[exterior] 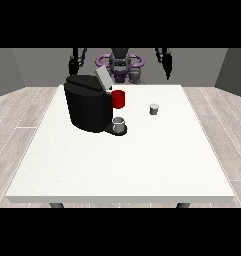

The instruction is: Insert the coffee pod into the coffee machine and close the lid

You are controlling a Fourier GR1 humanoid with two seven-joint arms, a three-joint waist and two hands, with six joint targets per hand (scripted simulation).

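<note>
Can't tell how either hand's fingers sit, both hands [73, 64] [167, 62] raised well behind the coffee pod [154, 108] and open-lidded coffee machine [88, 102].

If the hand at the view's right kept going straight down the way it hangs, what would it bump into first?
Probably nothing but the table: that hand hangs beyond its far edge, apart from the coffee pod. Depth is unclear.

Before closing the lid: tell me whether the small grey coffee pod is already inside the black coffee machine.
No. The small grey coffee pod stands alone on the white table, apart from the black coffee machine, untouched.
</note>
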